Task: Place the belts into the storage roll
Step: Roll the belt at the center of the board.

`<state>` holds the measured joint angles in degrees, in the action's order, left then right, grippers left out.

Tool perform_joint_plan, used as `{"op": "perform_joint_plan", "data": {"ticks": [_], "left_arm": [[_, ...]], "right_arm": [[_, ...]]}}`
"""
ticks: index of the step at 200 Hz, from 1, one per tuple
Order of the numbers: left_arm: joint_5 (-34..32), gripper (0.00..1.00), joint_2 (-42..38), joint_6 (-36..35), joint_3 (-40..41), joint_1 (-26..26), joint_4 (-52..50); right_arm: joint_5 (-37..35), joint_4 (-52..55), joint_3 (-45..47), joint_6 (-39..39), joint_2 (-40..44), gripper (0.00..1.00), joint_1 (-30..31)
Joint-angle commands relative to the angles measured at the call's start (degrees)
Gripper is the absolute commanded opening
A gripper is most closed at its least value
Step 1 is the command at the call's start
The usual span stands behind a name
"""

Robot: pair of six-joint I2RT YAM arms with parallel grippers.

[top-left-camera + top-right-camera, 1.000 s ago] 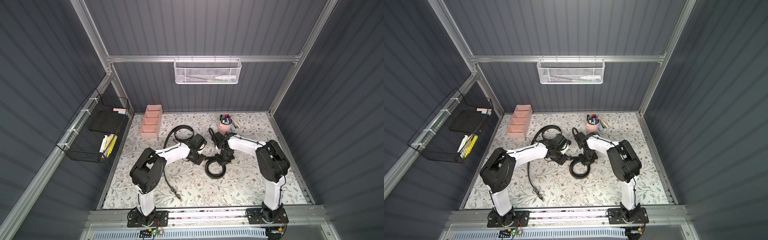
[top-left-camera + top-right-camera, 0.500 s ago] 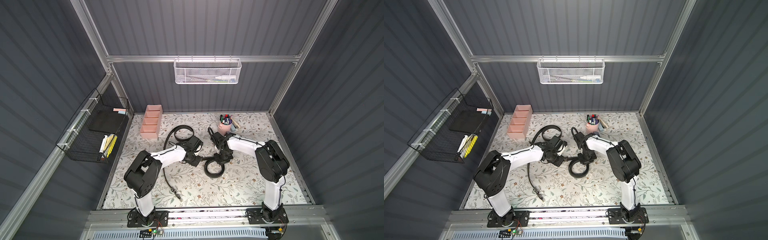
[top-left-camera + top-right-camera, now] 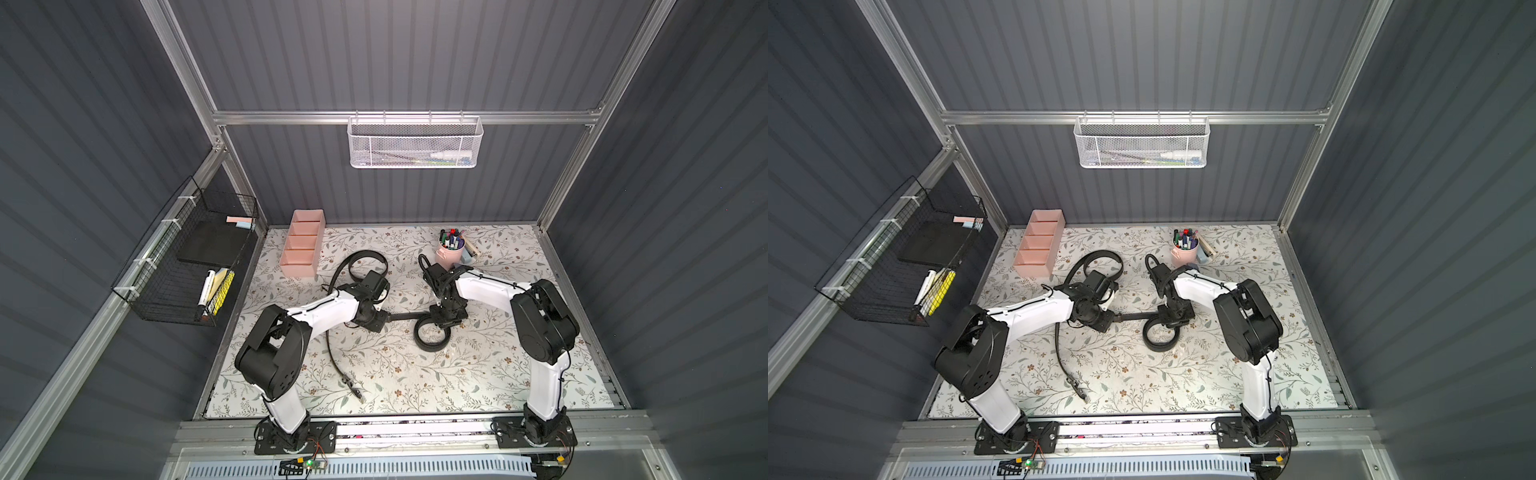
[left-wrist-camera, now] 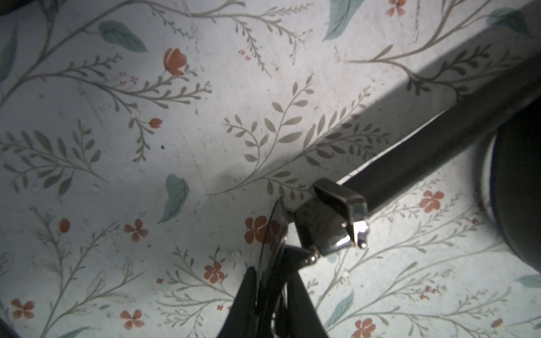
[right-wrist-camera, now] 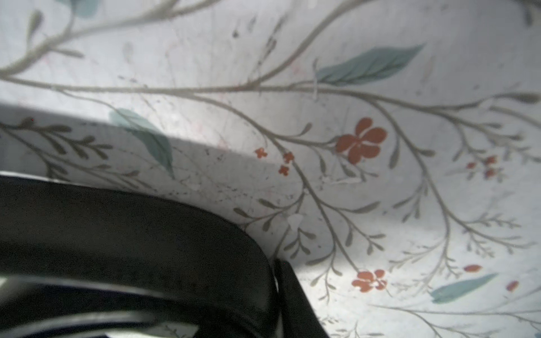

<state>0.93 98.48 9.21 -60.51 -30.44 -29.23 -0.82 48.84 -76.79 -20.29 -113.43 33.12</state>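
Observation:
One belt is partly rolled into a coil (image 3: 430, 348) mid-table, its strap (image 3: 405, 318) stretched straight to the left. My left gripper (image 3: 384, 319) is shut on that belt's metal buckle (image 4: 336, 222), fingers (image 4: 295, 295) pinched narrow. My right gripper (image 3: 442, 328) is down on the coil's far side. In the right wrist view the coil wall (image 5: 146, 234) lies against one finger (image 5: 295, 304), and the other is hidden. The second belt (image 3: 363, 254) loops behind the left arm and trails to its buckle (image 3: 356, 391). The pink storage roll (image 3: 302, 249) stands at the back left, with nothing visible inside.
A pink cup of markers (image 3: 450, 251) stands just behind the right wrist. A black wire basket (image 3: 195, 270) hangs on the left wall and a white mesh basket (image 3: 415, 143) on the back wall. The second belt's strap (image 3: 332, 353) crosses the mat under the left forearm.
My left gripper has drawn back to the left with the buckle, pulling the strap out straight from the coil. The right gripper has stayed at the coil.

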Motion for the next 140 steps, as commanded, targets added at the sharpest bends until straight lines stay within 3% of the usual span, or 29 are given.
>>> {"op": "perform_joint_plan", "data": {"ticks": [1, 15, 55, 81, 140], "left_arm": [[-6.38, 0.14, -1.59, 0.25, 2.35, 3.14, -8.12], [-6.17, 0.14, -2.05, 0.06, 2.68, 3.41, -8.03], [-4.84, 0.14, -3.1, 0.19, 3.87, 3.28, -8.03], [-2.41, 0.14, -5.77, 2.28, 5.13, 1.96, -8.29], [-2.2, 0.17, -10.84, 13.93, 9.17, -14.46, -5.08]], "right_arm": [[-10.0, 6.02, 1.69, -3.6, -4.21, 0.25, -3.38], [-10.11, 6.11, 1.82, -3.86, -4.11, 0.23, -3.53], [-9.98, 5.2, 1.59, -8.69, -2.91, 0.0, -3.74], [-9.74, 4.69, -1.09, -14.91, -2.12, 0.0, -3.86], [-4.35, 5.28, -11.03, -18.79, -7.6, 0.0, -3.83]]}}
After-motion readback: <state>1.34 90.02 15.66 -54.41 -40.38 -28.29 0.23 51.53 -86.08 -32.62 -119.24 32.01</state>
